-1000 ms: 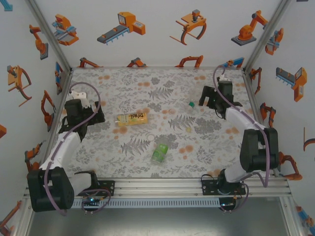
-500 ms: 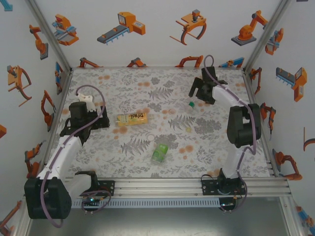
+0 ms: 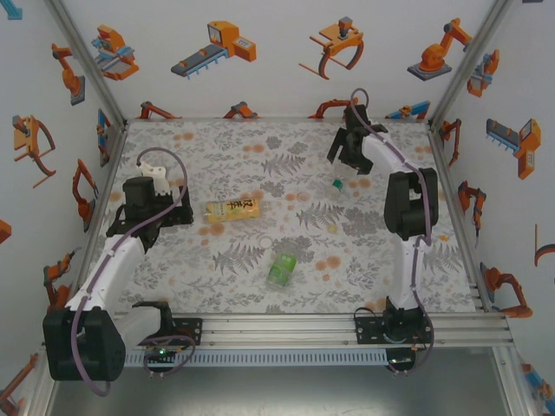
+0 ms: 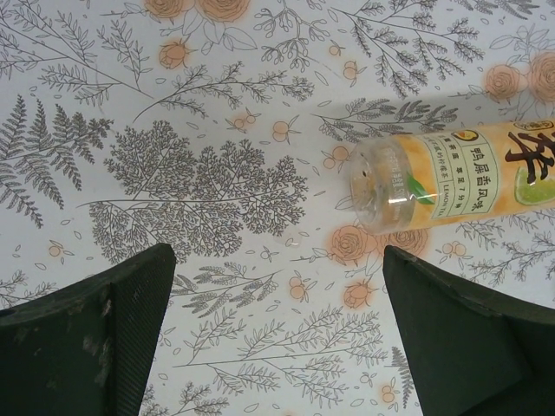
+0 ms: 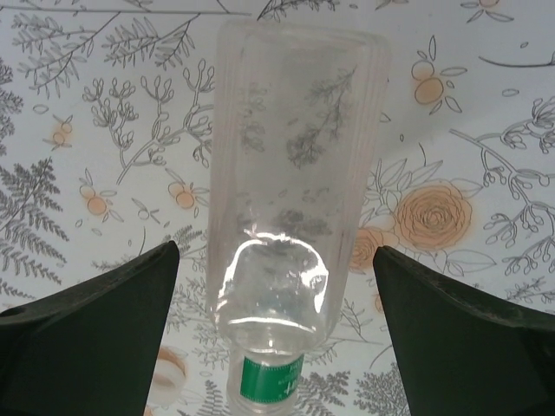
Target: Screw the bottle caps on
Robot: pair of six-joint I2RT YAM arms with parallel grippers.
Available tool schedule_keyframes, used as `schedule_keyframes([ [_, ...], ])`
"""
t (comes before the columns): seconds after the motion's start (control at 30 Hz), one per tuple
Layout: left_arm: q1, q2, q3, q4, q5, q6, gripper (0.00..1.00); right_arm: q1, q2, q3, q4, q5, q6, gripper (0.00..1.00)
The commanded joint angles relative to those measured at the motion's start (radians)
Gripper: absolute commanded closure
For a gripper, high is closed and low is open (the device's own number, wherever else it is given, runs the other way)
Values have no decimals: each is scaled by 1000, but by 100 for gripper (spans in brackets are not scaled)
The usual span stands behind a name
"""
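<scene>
White floral tabletop (image 3: 217, 286), robot-patterned walls (image 3: 277, 87)

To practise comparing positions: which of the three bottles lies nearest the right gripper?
The clear bottle, framed between the fingers of the open right gripper in its wrist view. The amber bottle and the green bottle lie farther off.

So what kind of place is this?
Probably a robot test booth, not a home: white walls with robot stickers, a left arm and right arm bolted to a metal rail beside a flowery tablecloth.
</scene>
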Motion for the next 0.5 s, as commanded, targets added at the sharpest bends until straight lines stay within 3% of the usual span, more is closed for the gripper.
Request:
schedule_keyframes([
  [0.0, -2, 3, 33, -20, 21, 20, 3, 6, 38, 58, -55, 33, 7, 18],
  [0.47, -6, 30, 39, -23, 28, 15, 3, 7, 109, 79, -52, 55, 19, 34],
])
